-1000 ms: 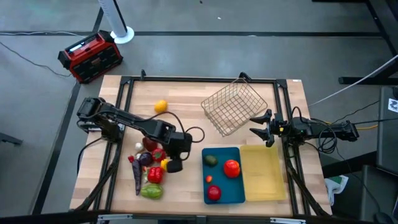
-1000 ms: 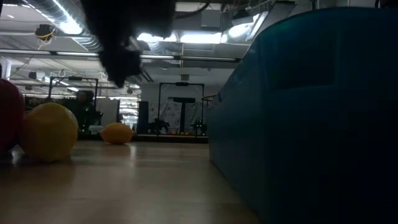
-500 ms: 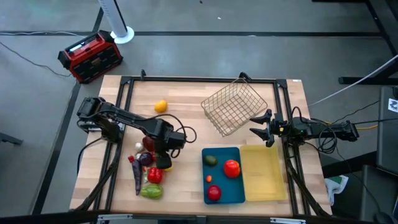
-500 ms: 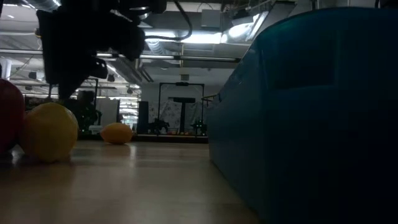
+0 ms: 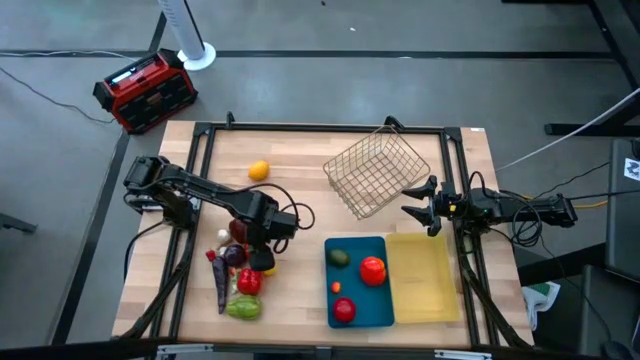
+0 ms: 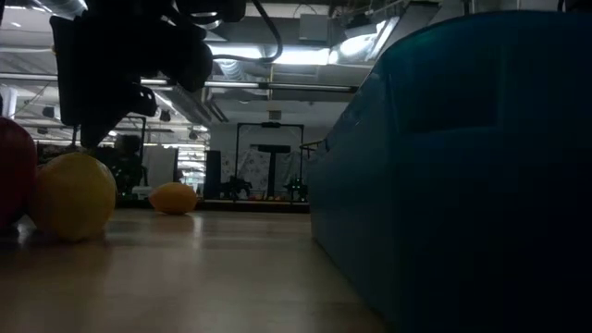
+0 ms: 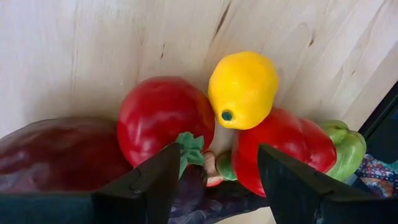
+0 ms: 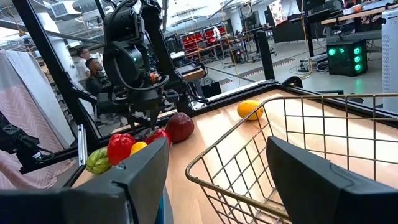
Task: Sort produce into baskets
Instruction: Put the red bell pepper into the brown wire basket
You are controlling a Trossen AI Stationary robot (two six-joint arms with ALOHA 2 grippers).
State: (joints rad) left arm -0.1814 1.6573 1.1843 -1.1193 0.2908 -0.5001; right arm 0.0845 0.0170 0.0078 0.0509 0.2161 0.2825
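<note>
**Left claw poised over produce pile as sorting continues**

On the wooden table [image 5: 300, 165], the left claw [image 5: 262, 248] hangs with its fingers spread directly above a heap of unsorted produce near the table's left front: a yellow lemon [image 7: 243, 89], a red tomato, a red pepper, a green pepper [image 5: 243, 308], a dark purple eggplant [image 5: 220, 283] and a dark red fruit [image 8: 180, 127]. Another lemon [image 5: 259, 170] lies apart, farther back. The step in hand appears to be picking the next item, probably the lemon, which sits between the fingers in the wrist view. The lemon's long axis runs roughly across the gap between the fingers, its green-dotted tip pointing toward the red tomato; the next move likely calls for a short descent and a squeeze across its narrow middle. To the right, the blue tray [image 5: 357, 309] already holds a red tomato [image 5: 372, 269], a green fruit and two other red pieces. The pale yellow tray [image 5: 425, 278] lies beside it, the wire basket [image 5: 375, 173] tilted behind. The right claw [image 5: 418, 205] waits, spread, beside the basket.
</note>
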